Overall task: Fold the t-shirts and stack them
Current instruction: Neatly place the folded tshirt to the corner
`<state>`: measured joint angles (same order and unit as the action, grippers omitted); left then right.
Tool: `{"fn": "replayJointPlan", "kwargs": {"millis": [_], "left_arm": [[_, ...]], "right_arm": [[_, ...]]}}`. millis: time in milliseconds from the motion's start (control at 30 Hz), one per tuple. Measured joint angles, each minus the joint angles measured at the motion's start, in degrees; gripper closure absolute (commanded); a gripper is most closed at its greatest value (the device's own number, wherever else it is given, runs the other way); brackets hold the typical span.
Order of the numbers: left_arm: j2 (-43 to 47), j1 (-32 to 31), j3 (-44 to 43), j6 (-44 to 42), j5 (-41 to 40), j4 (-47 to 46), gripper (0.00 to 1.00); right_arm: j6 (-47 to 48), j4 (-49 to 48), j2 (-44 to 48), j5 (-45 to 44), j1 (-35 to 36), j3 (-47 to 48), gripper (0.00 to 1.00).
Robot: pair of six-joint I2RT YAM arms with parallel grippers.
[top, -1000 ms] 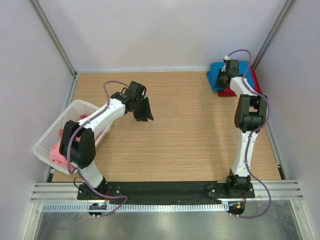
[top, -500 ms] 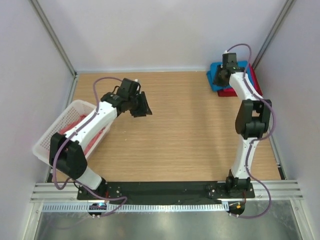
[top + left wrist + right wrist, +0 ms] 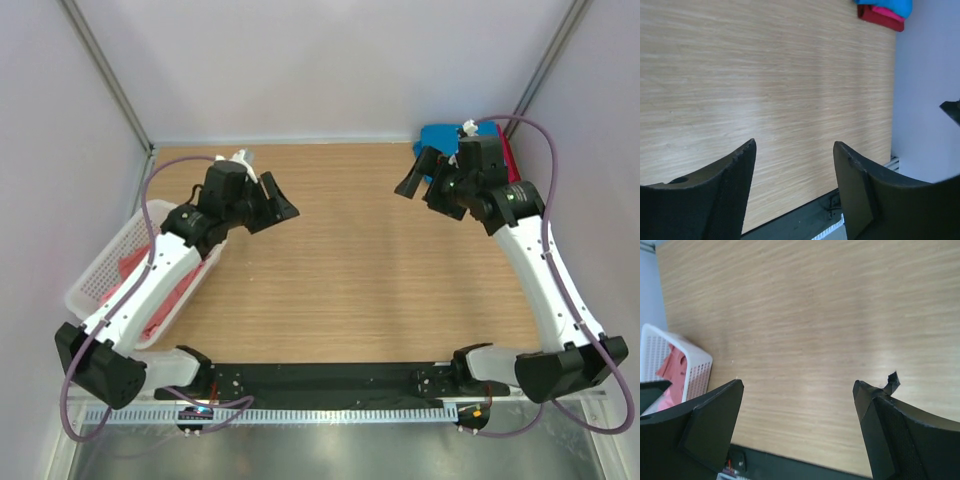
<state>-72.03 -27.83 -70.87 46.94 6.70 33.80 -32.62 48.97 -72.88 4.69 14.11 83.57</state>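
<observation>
left arm (image 3: 160, 270): stretched forward and raised, wrist turned inward
left gripper (image 3: 277, 207): jaws stood apart, nothing between them
right arm (image 3: 545, 280): stretched forward and raised, wrist turned inward
right gripper (image 3: 421, 188): jaws spread wide, holding nothing

no legible text, no labels, brands or numbers readable

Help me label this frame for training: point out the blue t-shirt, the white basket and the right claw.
blue t-shirt (image 3: 440, 135), top view, its exposed upper surface.
white basket (image 3: 98, 275), top view, its lattice wall.
right claw (image 3: 799, 386), right wrist view, midway between its open fingertips.
</observation>
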Motion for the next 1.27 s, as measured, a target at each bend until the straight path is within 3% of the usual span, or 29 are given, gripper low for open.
{"fn": "replayJointPlan", "kwargs": {"millis": [67,100,133,367,600,1267], "left_arm": [[0.02,0.26,-2.75,-1.25,0.37,1.62,0.22],[0.11,0.42,-4.55,-1.49,0.57,2.6,0.05],[0.35,0.5,-5.62,-1.84,0.63,3.1,0.0],[5.55,0.63,-7.17,1.62,2.82,8.02,0.0],[7.5,0.63,-5.01,2.51,6.19,10.75,0.0],[11.37,0.63,-2.21,2.08,11.82,7.26,0.0]], "right_arm": [[-0.57,3.5,0.96,1.51,-0.13,0.85,0.0],[-0.61,5.51,1.05,2.03,-0.13,1.84,0.0],[-0.59,6.91,1.18,2.4,-0.13,2.64,0.0],[-0.33,14.1,6.19,3.41,-0.13,5.9,0.0],[-0.72,15.74,12.66,4.09,-0.13,3.39,0.0],[-1.2,15.74,13.27,4.26,-0.13,2.89,0.0]]}}
